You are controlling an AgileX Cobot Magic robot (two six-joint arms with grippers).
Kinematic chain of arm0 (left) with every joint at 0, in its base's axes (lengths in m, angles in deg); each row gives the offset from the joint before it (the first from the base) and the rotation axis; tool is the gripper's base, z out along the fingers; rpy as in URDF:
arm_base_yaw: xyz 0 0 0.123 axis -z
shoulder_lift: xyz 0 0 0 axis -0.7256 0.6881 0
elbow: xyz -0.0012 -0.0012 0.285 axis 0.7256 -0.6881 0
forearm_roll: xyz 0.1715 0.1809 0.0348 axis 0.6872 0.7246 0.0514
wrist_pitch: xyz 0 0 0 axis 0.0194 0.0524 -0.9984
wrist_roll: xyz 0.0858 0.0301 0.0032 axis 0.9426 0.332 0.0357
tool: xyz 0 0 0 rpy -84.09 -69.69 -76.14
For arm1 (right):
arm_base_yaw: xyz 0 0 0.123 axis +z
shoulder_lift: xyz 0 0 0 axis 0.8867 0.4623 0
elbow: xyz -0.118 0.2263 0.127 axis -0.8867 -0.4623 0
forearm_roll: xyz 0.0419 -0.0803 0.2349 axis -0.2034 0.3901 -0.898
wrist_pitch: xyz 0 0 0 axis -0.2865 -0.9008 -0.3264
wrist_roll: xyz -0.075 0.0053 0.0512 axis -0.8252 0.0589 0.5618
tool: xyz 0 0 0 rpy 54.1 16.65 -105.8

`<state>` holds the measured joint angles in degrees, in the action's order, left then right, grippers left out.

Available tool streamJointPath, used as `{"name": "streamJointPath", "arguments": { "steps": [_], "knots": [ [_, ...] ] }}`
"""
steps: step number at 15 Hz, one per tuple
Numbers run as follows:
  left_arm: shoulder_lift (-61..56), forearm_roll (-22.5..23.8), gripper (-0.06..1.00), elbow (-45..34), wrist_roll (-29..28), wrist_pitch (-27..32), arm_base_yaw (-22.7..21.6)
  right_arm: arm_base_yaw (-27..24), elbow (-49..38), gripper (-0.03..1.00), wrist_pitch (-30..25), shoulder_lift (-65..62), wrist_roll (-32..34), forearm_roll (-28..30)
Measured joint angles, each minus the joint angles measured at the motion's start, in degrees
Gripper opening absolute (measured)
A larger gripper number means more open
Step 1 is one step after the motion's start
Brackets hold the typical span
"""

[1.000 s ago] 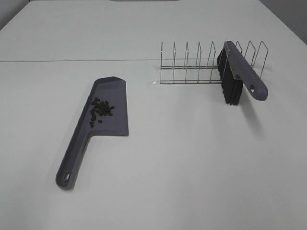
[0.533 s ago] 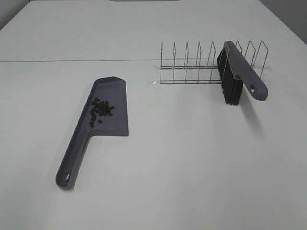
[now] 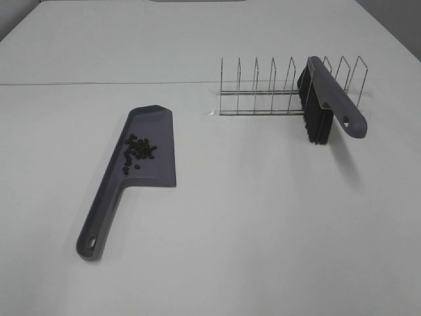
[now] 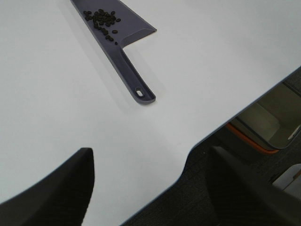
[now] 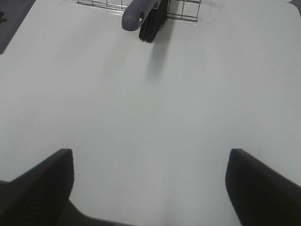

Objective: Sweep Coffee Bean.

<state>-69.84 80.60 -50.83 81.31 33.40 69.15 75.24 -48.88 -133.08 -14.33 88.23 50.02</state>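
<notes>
Nothing has moved since the earlier frames: the dustpan (image 3: 141,164), the beans (image 3: 137,150) and the brush (image 3: 325,102) lie where they were. In the overhead view the beans sit as a small dark cluster in the dustpan's tray, left of centre in the frame, with the handle running down toward the lower left. The brush rests in the wire rack (image 3: 263,89) at upper right, bristles hanging down, handle slanting to the right.

Neither of my arms shows in the overhead view. My left gripper (image 4: 150,188) appears only as two dark finger shapes cut off by the bottom edge of its wrist view, set wide apart, holding nothing; past them lies the table (image 4: 70,117) and its edge. My right gripper (image 5: 150,188) is likewise spread wide and empty, its fingers cropped at the lower corners. There the brush (image 5: 143,14) and rack are cut off at the top edge, and the dustpan is only a dark sliver at upper left.
</notes>
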Motion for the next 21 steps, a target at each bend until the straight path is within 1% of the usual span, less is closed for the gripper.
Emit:
{"name": "streamJointPath", "arguments": {
  "steps": [2,4,5,6,7,9,10,11,12,13,16,21],
  "knots": [
    [0.00,-0.06,0.65,0.00,0.00,0.00,-2.86,0.00,0.00,0.83,0.00,0.00,0.00,0.00],
    [0.00,-0.17,0.65,0.00,0.00,0.00,-8.02,0.00,0.00,0.83,0.00,0.00,0.00,0.00],
    [0.00,-0.17,0.65,0.00,0.00,0.00,-9.51,0.00,0.00,0.83,0.00,0.00,0.00,0.00],
    [0.00,-0.17,0.65,0.00,0.00,0.00,-12.26,-0.52,0.00,0.83,0.00,0.00,0.00,0.00],
    [0.00,-0.17,0.65,0.00,0.00,0.00,-14.67,-1.72,0.00,0.83,0.00,0.00,0.00,0.00],
    [-1.32,-0.17,0.65,0.00,0.00,-0.11,-18.33,-6.07,0.00,0.83,0.00,0.00,0.00,0.00],
    [-5.27,-0.17,0.65,0.00,0.00,-0.17,-19.02,-9.05,0.00,0.83,0.00,0.00,0.00,0.00],
    [-5.27,-0.17,0.65,0.00,0.00,-0.17,-19.02,-9.05,0.00,0.83,0.00,0.00,0.00,0.00],
    [-9.85,-0.17,0.65,0.00,0.00,-0.17,-19.02,-10.60,0.00,0.83,0.00,0.00,0.00,0.00],
    [-11.69,-0.17,0.65,0.00,0.00,-0.17,-19.02,-11.00,0.00,0.83,0.00,0.00,0.00,0.00],
    [-12.26,-0.23,0.65,0.00,0.00,-0.23,-19.02,-11.17,0.00,0.83,0.00,-0.11,0.00,0.00],
    [-12.26,-0.23,0.65,0.00,0.00,-0.23,-19.02,-11.17,0.00,0.83,0.06,-4.53,0.00,0.00]
  ]
}}
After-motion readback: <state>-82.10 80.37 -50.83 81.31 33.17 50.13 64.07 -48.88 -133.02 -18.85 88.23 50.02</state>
